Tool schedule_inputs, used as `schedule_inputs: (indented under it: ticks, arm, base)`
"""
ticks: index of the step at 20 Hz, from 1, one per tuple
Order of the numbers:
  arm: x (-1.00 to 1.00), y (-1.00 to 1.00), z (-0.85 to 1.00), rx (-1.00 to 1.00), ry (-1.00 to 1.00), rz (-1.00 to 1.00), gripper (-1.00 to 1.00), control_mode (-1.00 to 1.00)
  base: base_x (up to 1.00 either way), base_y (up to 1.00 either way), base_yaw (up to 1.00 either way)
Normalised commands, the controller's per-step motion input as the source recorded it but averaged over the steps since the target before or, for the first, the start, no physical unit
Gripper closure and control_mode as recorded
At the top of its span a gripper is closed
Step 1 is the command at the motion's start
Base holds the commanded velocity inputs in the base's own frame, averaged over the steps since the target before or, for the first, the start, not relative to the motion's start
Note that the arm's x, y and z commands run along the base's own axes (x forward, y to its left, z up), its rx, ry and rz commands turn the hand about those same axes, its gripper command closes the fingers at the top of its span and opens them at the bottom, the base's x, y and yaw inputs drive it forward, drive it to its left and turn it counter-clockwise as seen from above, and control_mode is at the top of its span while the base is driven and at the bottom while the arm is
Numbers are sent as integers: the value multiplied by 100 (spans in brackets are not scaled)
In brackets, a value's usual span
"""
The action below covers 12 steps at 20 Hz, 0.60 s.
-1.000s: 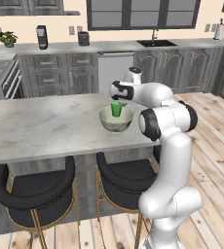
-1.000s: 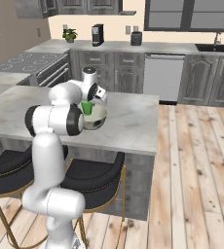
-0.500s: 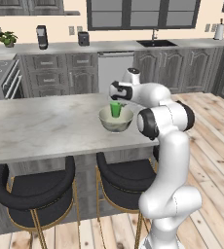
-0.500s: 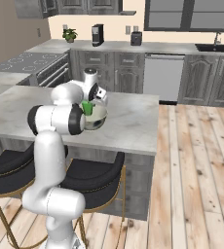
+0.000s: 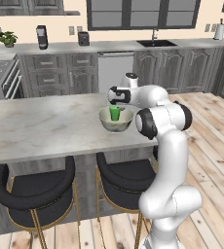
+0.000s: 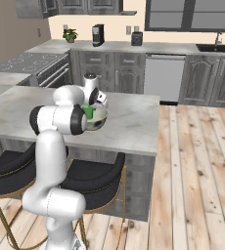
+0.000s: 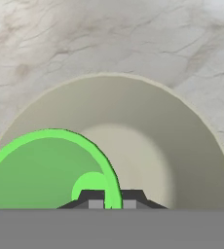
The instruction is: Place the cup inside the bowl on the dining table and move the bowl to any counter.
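The dining table [image 5: 46, 126] is a long island with a flat, light grey veined marble top over a dark grey base. Near its long front edge, toward the right end in the left base view, stands the bowl [image 5: 116, 120]: round and deep, matt pale cream-green inside, greyish and shiny outside. Within its rim is the cup [image 5: 115, 113], a small bright green tumbler of plain smooth finish, tapered and without handle; it stands upright, its lower part showing above the bowl's near rim. From the hand view the cup's thin circular rim and round bottom show against the bowl's concave interior [image 7: 148, 146], with veined marble beyond the bowl rim.

The white arm rises from the floor at the table's front edge, bends at a dark elbow joint level with the tabletop, and reaches back over the bowl, the wrist pointing down. The gripper [image 7: 108, 198] is clamped on the cup's rim: the 2 dark fingertips [image 7: 92, 197] sit close together with the thin green wall between them.

2 black round-backed stools [image 5: 33, 189] on slim brass legs stand under the table's front edge. Behind, the counter [image 5: 114, 45] runs along the windowed wall over dark grey panelled cabinets.
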Motion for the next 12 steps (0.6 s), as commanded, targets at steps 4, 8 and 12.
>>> schedule_inputs:
  ticks: [4,8,12]
  arm:
    - [10,1,-19,-2,0,0,100,-100]
    - [10,2,-15,-1,0,0,100,-100]
    - [14,4,-9,-1,0,0,100,-100]
  base:
    - [0,0,0]
    - [0,0,0]
    - [0,0,0]
